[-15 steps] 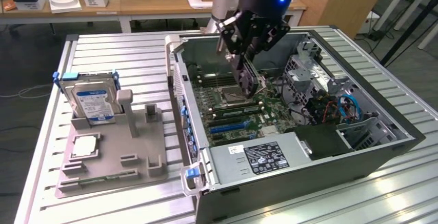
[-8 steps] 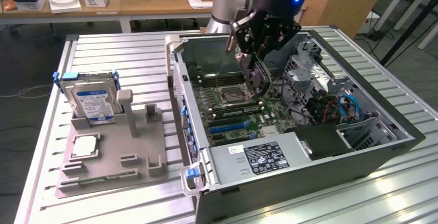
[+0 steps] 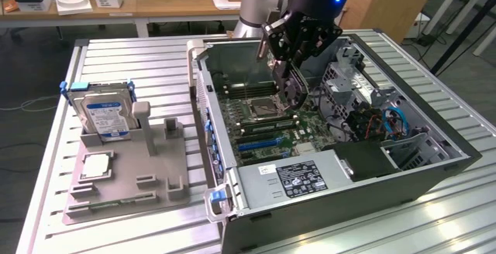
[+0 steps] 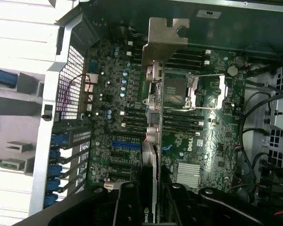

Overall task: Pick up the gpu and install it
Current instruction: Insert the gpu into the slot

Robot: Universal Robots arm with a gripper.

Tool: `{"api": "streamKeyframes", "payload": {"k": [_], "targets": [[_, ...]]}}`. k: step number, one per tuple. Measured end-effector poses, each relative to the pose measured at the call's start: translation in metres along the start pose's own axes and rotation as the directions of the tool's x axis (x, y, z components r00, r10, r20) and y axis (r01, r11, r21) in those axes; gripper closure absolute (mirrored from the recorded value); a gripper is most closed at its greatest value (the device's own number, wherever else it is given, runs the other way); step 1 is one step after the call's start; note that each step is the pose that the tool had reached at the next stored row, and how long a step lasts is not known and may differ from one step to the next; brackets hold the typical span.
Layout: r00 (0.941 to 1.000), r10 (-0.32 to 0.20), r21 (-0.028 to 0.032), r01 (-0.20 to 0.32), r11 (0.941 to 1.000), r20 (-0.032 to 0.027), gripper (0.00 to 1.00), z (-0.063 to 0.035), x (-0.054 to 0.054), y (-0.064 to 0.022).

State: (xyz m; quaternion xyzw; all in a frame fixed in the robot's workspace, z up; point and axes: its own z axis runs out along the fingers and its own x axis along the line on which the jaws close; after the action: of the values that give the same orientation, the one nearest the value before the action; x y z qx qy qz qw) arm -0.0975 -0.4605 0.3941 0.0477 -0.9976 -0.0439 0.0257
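Observation:
The gpu (image 4: 151, 155) is a thin dark card seen edge-on, with its silver end bracket (image 4: 167, 37) at the far end. My gripper (image 4: 153, 200) is shut on it, one black finger on each side. In the exterior view the gripper (image 3: 298, 56) hangs inside the open computer case (image 3: 434, 167) and holds the gpu (image 3: 293, 88) upright above the motherboard (image 3: 268, 129). The card floats over the board near the processor socket (image 4: 184, 89), apart from the blue expansion slot (image 4: 126, 144).
A grey parts stand (image 3: 155, 190) on the slatted table at the exterior view's left carries a hard drive (image 3: 104, 114) and a small square silver chip (image 3: 94, 165). Inside the case are a drive cage, cables (image 3: 391, 120) and a silver power supply (image 3: 364, 158).

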Motion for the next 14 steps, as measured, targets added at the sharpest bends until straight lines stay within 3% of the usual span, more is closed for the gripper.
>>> {"api": "streamKeyframes", "payload": {"k": [14], "targets": [[1.0000, -0.007, 0.0003, 0.007, 1.0000, -0.0005, 0.74, 0.0000, 0.0000, 0.0000]]}}
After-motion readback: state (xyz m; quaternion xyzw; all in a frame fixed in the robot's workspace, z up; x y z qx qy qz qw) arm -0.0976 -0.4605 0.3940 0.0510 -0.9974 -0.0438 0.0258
